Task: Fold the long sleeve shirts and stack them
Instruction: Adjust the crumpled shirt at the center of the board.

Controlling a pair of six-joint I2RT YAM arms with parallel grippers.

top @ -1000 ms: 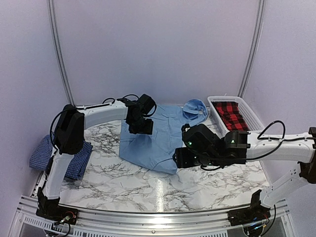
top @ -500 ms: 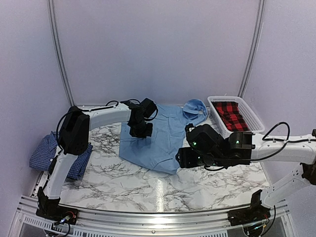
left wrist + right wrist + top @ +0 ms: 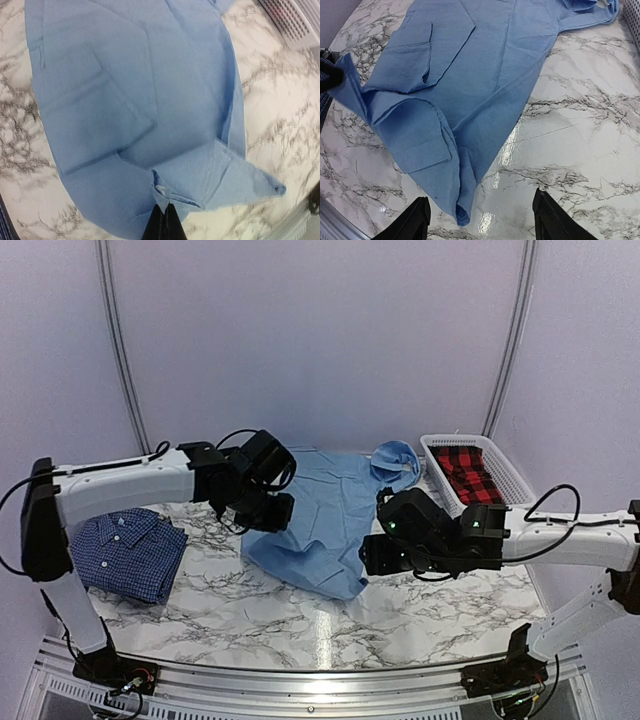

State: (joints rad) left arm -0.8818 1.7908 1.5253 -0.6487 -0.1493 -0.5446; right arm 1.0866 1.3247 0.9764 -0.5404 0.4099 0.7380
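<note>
Folding the light blue shirt (image 3: 322, 508) now. It lies spread mid-tabletop (image 3: 300, 618), collar toward the back, partly folded and not yet square. The checked shirt (image 3: 125, 552) sits folded at the left edge, well apart from it, so I judge that one done.

Left pincer (image 3: 161, 212) is clamped on a fold at the blue shirt's left side, with the cloth pinched between the closed tips and that corner raised off the marble. Right pincer (image 3: 481, 196) is spread wide, holds nothing, and hovers just past the shirt's near right corner.

Next move, as I read it: let go of the pinched edge and move the left pincer further left, toward the checked shirt. Risk is a thin grip slipping mid-swing. Stacking onto the checked shirt comes after.

Basket (image 3: 505, 468) with red plaid cloth (image 3: 465, 472) at back right – not involved.
</note>
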